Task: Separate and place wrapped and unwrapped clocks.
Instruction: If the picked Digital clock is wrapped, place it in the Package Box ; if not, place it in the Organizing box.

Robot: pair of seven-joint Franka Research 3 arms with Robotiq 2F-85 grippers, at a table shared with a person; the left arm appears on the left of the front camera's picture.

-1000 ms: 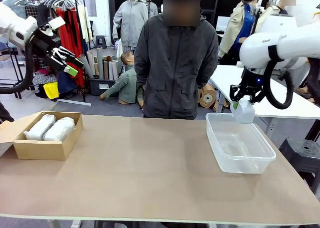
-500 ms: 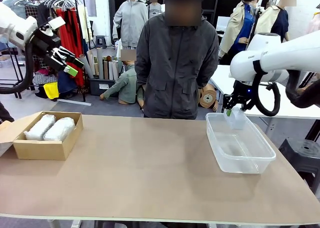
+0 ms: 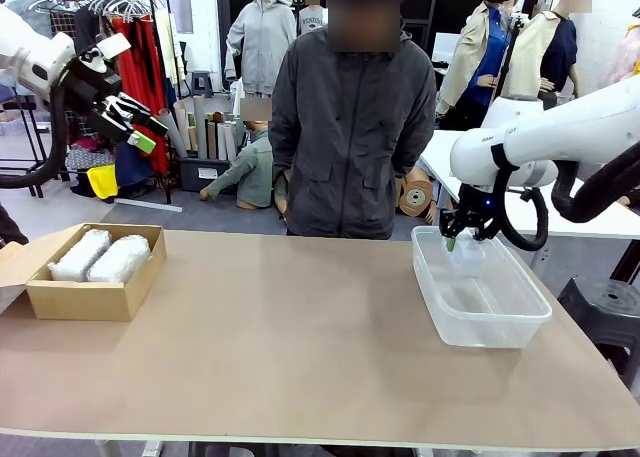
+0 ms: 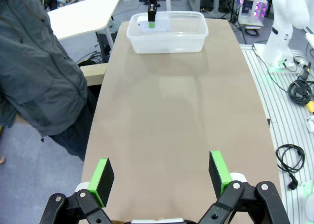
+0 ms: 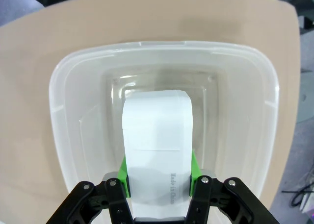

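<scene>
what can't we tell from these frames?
- Front view: whether the bare clock touches the tub floor; tub wall blurs it.
- Right wrist view: clock's held end, covered by the right gripper fingers; its face is turned away.
- Front view: what the two wrapped lumps in the cardboard box hold; bubble wrap hides them.
- Left wrist view: the left gripper base, cut by the bottom edge.

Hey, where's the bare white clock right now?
The bare white clock is clamped in the right gripper, hanging inside the clear tub on the table's right side.
</scene>
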